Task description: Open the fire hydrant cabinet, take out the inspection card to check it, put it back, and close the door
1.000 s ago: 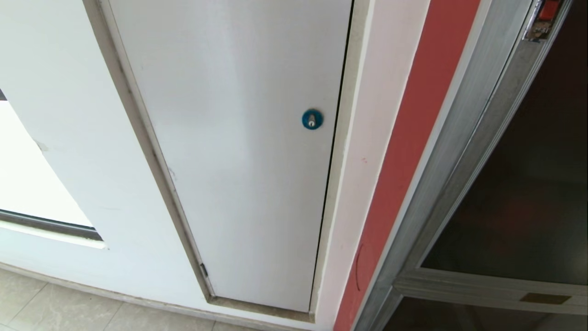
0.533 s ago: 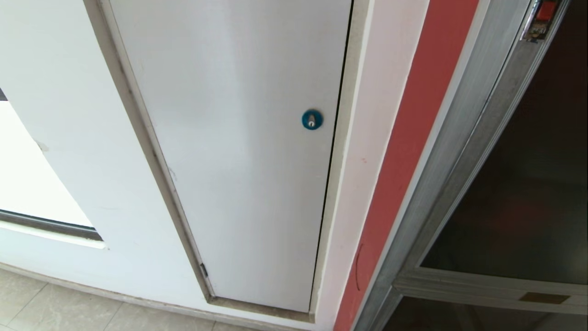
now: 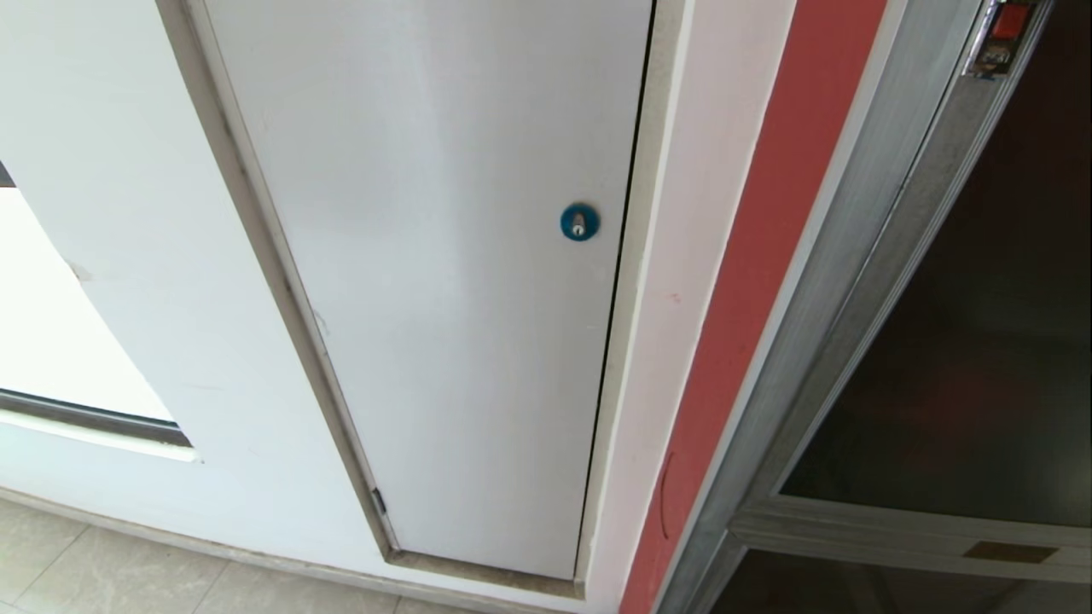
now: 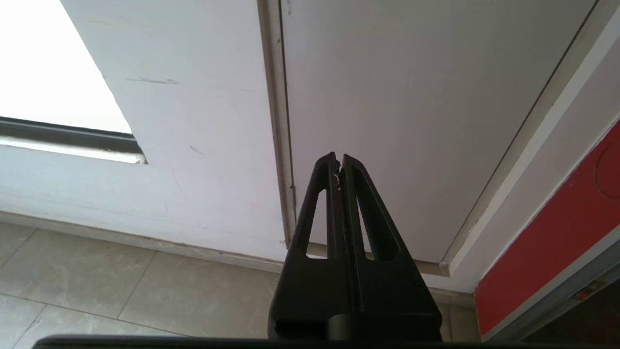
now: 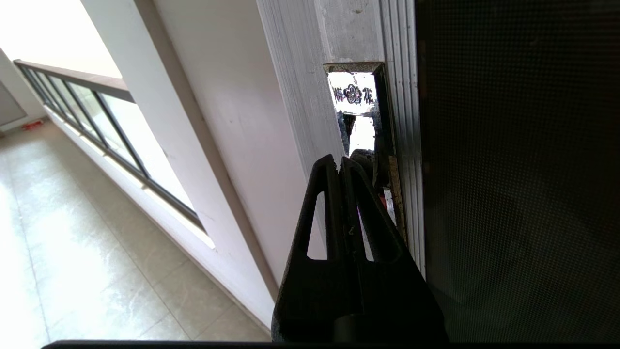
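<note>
Right gripper (image 5: 339,162): fingers pressed together, holding nothing, tips at the latch recess (image 5: 361,116) in the silver edge of the door (image 5: 513,169).
Left gripper (image 4: 339,160): fingers together, empty, parked low before the white panel (image 4: 411,97) with the blue lock (image 3: 579,222).
Fire hydrant cabinet (image 3: 862,256): at the right edge of the head view; door looks shut, red latch (image 3: 1007,21) on its left frame edge.
Inspection card: not visible, presumably inside.
Risk, slip: the closed tips could skate off the latch and scrape the aluminium frame.
Risk, glass: a push landing beside the recess could load the tinted pane.
Risk, stall: if the latch does not release, pulling strains the arm.
</note>
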`<state>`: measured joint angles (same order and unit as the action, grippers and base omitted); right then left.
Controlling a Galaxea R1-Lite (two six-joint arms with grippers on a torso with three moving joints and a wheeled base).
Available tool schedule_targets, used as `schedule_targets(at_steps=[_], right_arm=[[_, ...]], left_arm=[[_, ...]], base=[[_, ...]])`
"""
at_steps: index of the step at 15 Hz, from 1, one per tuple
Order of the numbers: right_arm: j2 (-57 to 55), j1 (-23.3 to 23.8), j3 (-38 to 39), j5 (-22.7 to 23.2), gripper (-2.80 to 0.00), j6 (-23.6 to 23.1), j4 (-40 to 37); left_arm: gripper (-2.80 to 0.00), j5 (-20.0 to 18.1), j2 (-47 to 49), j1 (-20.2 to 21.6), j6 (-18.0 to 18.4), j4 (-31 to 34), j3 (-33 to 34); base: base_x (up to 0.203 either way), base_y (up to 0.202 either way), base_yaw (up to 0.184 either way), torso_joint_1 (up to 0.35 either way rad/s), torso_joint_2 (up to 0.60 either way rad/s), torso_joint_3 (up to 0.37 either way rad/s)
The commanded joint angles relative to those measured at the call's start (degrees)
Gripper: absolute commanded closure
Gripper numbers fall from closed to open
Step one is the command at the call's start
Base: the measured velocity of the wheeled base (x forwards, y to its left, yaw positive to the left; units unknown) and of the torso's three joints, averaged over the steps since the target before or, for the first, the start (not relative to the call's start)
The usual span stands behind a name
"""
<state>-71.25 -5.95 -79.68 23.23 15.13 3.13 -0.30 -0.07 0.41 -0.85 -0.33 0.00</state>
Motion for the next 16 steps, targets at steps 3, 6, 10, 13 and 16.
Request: schedule_targets(at_steps=[3, 6, 10, 13, 16], right_arm=[[-0.2, 0.0, 0.6, 0.2, 0.00, 0.0, 0.2], [-0.3, 0.0, 0.4, 0.2, 0.00, 0.0, 0.2], [-0.6, 0.0, 0.7, 0.1, 0.00, 0.0, 0.3], [-0.9, 0.0, 0.6, 0.0, 0.00, 0.0, 0.3], [-1.6, 0.0, 0.4, -0.7, 0.00, 0.0, 0.4]], left_arm=[[0.00, 0.0, 0.1, 0.0, 0.0, 0.0, 0.0], [0.00, 0.0, 0.1, 0.0, 0.0, 0.0, 0.0], [0.00, 0.0, 0.1, 0.0, 0.0, 0.0, 0.0], [0.00, 0.0, 0.1, 0.0, 0.0, 0.0, 0.0], [0.00, 0.0, 0.1, 0.0, 0.0, 0.0, 0.0]], base=[[0.000, 0.000, 0.000, 0.000, 0.00, 0.000], [0.000, 0.000, 0.000, 0.000, 0.00, 0.000], [0.000, 0.000, 0.000, 0.000, 0.00, 0.000], [0.000, 0.000, 0.000, 0.000, 0.00, 0.000], [0.000, 0.000, 0.000, 0.000, 0.00, 0.000]])
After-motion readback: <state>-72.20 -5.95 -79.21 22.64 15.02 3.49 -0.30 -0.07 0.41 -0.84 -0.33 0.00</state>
